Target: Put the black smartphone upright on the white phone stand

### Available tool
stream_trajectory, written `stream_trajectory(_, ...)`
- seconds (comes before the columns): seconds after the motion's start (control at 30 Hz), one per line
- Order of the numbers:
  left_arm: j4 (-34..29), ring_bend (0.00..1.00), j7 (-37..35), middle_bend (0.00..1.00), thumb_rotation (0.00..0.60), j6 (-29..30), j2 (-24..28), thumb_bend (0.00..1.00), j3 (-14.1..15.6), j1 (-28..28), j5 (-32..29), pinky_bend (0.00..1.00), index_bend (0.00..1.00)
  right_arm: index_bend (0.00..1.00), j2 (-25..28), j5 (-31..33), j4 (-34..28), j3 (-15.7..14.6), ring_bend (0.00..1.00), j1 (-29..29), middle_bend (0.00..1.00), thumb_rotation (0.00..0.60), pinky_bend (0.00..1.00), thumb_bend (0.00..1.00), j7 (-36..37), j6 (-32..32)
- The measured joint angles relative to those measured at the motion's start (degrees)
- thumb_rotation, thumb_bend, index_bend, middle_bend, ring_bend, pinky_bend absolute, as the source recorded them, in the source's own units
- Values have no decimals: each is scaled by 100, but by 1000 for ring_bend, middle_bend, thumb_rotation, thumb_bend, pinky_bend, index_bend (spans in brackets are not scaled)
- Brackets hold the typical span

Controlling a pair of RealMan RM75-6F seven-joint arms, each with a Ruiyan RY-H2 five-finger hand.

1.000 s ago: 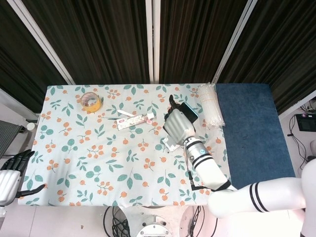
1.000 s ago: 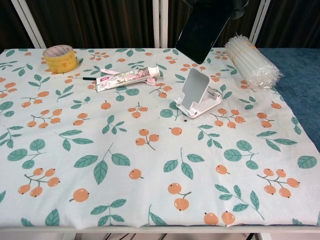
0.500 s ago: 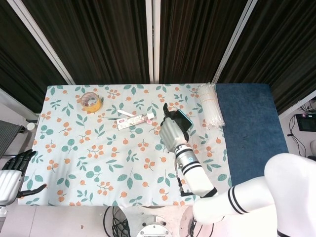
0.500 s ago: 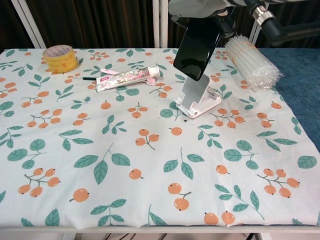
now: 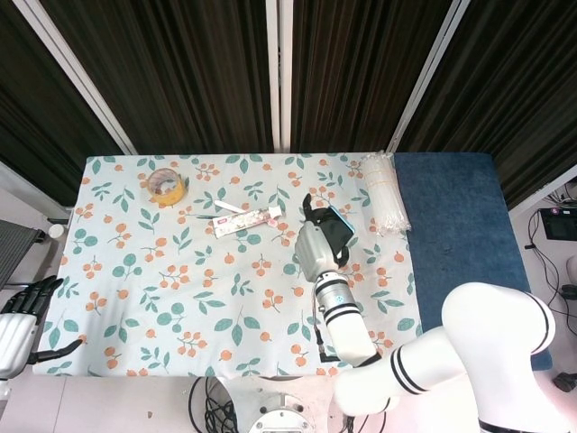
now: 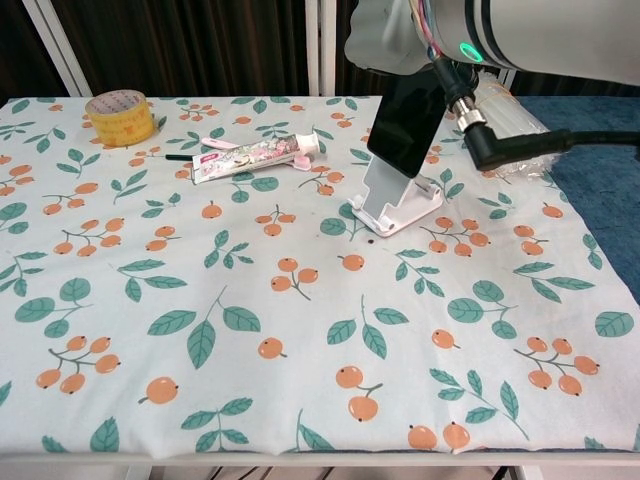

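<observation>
Beneath my right hand (image 5: pixel 317 250), the glossy black slab smartphone (image 6: pixel 404 128) I grip has dropped until its lower edge nearly meets the white plastic phone stand (image 6: pixel 395 196); seating comes next. Left hand (image 5: pixel 20 317) idles, fingers spread, far off.

Right hand (image 5: pixel 317 249) grips black smartphone (image 5: pixel 339 225); left hand (image 5: pixel 18 327) beside table edge.

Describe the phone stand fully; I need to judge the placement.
The stand is white, plastic-looking, with a flat base, a front lip and a tilted backrest. It sits on the tablecloth right of centre. The phone, held by the right hand, hangs just above, covering the backrest's top; contact is unclear.
</observation>
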Motion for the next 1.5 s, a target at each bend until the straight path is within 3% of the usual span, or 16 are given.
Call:
stream_trajectory(0.57,28,101,-63,71,435,-9,18,56,-11,0,-18,200,83,530,-575,74,617,-20,380,-117,340,600,69,364,-241,188)
stream_trajectory(1.5,233,102,-278,71,439,-38,-36,56,11,29,-41,200,83,527,-1157,57,1403,358,367,-311,339,600,88,364,-639,123)
